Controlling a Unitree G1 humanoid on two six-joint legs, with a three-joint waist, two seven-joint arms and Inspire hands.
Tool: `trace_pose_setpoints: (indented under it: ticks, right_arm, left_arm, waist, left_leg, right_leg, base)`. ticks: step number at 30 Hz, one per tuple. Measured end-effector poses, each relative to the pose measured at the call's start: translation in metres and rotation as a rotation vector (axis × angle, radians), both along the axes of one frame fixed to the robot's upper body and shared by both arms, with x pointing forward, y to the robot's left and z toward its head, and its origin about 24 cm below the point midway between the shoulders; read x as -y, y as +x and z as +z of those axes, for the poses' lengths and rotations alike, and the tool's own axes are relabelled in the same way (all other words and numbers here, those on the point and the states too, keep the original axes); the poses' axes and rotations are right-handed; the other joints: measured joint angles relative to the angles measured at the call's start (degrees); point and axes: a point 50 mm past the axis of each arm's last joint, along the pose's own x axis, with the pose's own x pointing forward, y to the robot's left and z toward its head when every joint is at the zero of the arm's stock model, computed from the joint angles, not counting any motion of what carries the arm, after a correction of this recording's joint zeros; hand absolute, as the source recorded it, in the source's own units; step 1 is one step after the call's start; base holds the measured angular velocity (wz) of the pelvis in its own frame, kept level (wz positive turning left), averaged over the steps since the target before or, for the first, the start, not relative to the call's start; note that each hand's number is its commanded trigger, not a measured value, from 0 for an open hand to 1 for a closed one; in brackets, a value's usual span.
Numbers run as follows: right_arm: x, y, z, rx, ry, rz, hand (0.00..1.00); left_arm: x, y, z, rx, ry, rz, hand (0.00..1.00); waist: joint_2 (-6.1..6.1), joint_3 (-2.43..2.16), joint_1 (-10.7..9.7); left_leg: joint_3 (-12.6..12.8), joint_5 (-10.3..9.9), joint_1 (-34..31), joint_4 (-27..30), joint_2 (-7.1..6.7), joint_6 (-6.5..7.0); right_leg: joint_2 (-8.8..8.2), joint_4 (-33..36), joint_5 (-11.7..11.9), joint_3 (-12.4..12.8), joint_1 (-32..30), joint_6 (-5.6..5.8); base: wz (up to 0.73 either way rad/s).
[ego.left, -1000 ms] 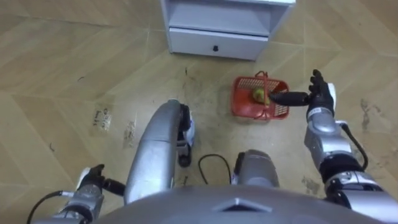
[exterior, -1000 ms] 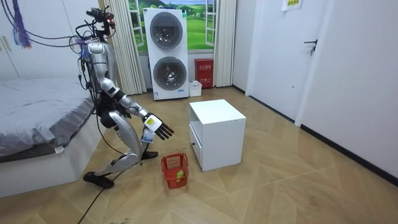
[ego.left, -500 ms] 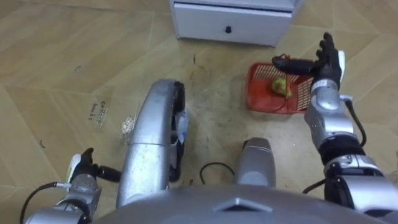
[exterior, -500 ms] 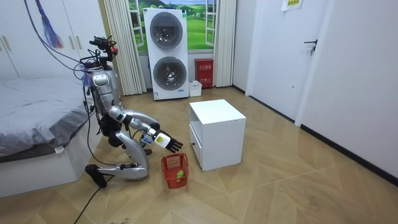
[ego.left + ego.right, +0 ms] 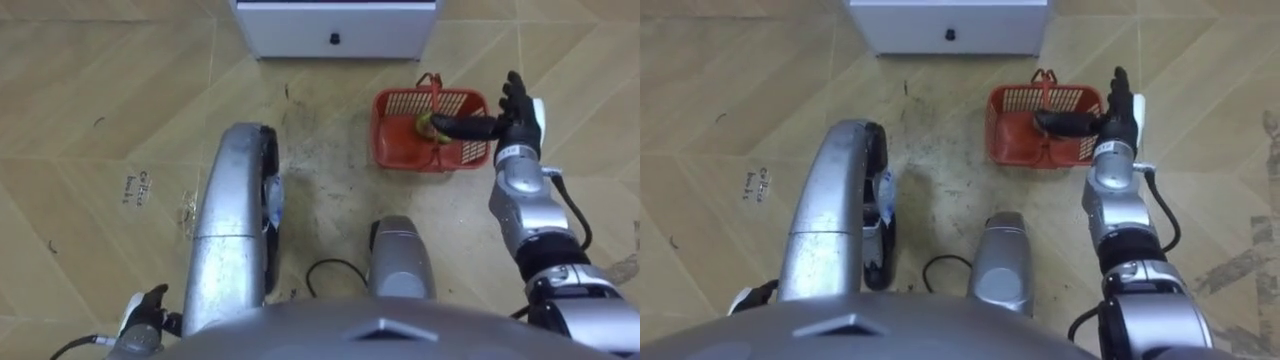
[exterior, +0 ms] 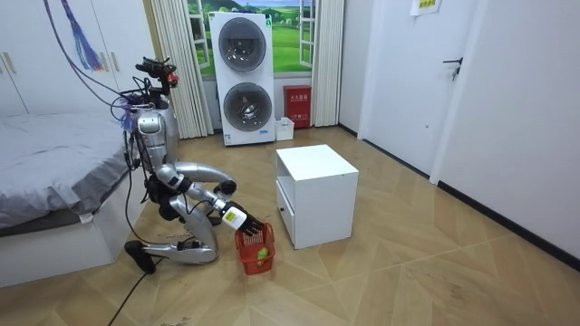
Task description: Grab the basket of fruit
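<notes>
We kneel on the floor with the white cabinet (image 5: 335, 35) at twelve o'clock and the red fruit basket (image 5: 392, 140) standing on the floor at one o'clock, just before the cabinet. A yellow-green fruit (image 5: 424, 124) lies inside. Our right hand (image 5: 517, 118) is at the basket's three o'clock edge, fingers straight and spread, with the thumb reaching toward nine o'clock over the rim and holding nothing. The left hand (image 5: 146, 316) sits low at seven o'clock, open and empty. The handle (image 5: 435, 84) seems to arch over the middle, though it is thin and hard to read. We should slide the hand toward nine o'clock until the fingers pass under the handle's centre. Then we close fully round it and lift straight up, so the basket hangs level and the fruit stays put.
</notes>
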Motion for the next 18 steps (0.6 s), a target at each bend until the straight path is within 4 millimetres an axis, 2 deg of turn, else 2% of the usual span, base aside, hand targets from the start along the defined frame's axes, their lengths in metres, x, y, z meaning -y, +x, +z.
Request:
trace_pose_setpoints:
  ticks: [4, 8, 18]
  right_arm:
    - [0.001, 0.0, 0.0, -0.002, -0.002, 0.004, 0.0]
    - [0.004, -0.001, 0.0, -0.017, 0.001, 0.023, 0.0]
    - [0.0, -0.01, -0.014, -0.102, 0.028, 0.046, 0.0]
  left_arm:
    - [0.001, 0.001, 0.0, -0.002, -0.002, -0.016, 0.0]
    - [0.001, 0.001, 0.0, -0.008, -0.002, -0.022, 0.0]
    - [0.003, 0.0, -0.001, -0.026, -0.029, -0.045, 0.0]
  waist:
    - [1.06, 0.09, 0.46]
    - [2.16, -0.11, 1.41]
    - [2.4, 0.03, 1.66]
  left_leg:
    - [0.08, -0.31, -0.1, -0.91, 0.22, -0.57]
    - [-0.01, -0.25, -0.03, -1.25, 0.37, -0.68]
    - [-0.05, -0.12, -0.52, -1.35, 1.35, -0.93]
  right_leg:
    - [-0.17, 0.23, -0.02, -0.83, -0.18, 0.02]
    - [-0.16, 0.34, -0.04, -0.8, -0.19, 0.02]
    - [0.82, 0.36, -0.05, -0.44, -1.65, 0.02]
  base:
    - [0.1]
    - [0.0]
    - [-0.01]
